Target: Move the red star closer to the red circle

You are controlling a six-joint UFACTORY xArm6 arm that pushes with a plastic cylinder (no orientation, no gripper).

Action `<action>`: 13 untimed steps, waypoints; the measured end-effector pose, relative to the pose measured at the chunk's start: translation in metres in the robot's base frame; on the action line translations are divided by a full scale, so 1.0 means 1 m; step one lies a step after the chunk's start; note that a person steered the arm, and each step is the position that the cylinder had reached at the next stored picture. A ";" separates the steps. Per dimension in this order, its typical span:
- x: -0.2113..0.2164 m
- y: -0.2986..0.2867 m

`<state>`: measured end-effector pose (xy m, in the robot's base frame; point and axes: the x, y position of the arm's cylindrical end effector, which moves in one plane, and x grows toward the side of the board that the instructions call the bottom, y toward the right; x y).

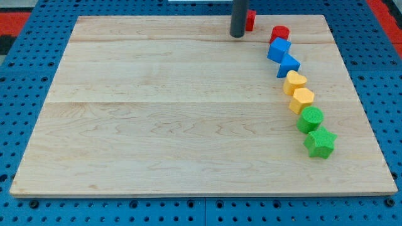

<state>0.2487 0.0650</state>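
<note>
Near the view's top edge of the pale wooden board point(157, 113), the small red star block point(250, 20) is recorded, half hidden behind my tip point(237, 36), which carries no pincer; the approach step is judged complete, and a short rightward push toward the red circular block point(279, 33) is called for.

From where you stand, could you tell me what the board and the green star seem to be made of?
The board looks like pale unfinished wood: lengthwise grain and seams between joined planks show, with a matte surface. The green star looks like painted wood or plastic; its colour is even and its top faintly textured, so I cannot tell which. My tip rests beside the red star.
</note>
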 end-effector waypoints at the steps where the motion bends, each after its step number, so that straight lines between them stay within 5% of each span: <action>1: -0.019 -0.022; 3: -0.056 -0.024; 13: -0.034 0.045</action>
<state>0.2150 0.1101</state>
